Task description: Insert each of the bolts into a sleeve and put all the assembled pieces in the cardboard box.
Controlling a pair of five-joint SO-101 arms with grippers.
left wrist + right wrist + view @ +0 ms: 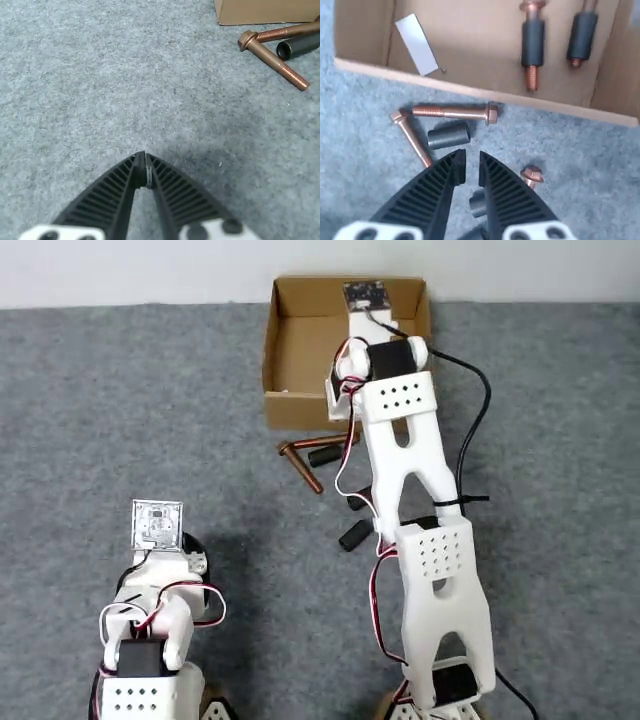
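From above, the open cardboard box (pixel 300 340) sits at the far side of the grey carpet (pixel 120 390), and the right arm (pixel 415 470) stretches from the near edge up to the box's front wall. Just before that wall lie a copper-coloured slanting bolt (pixel 302 470) and a black sleeve (pixel 326 454). A further sleeve (pixel 356 535) lies close beside the arm. The left arm (pixel 150 640) is folded at the near left, well apart from the parts. In the left wrist view, the left gripper (pixel 145 167) has its ribbed black fingers meeting at the tips with nothing between them. Ahead lie the slanting bolt (pixel 272 60), with its flanged hex head and threaded end, and a second bolt (pixel 290 32) near the box corner (pixel 260 12). The black sleeve (pixel 297 46), a short smooth tube, lies between the two. In the right wrist view, the right gripper (pixel 470 162) shows a narrow gap and holds nothing, just short of the black sleeve (pixel 449 136). The second bolt (pixel 455 112) lies along the box wall, and the slanting bolt (pixel 412 140) is beside it. A third bolt's head (pixel 532 175) is beside one finger, and another sleeve (pixel 479 204) is partly hidden between the fingers. Inside the box two assembled pieces (pixel 532 42) lie side by side, each a copper bolt through a dark sleeve with the threads poking out. A white slip (pixel 417 44) lies apart from them.
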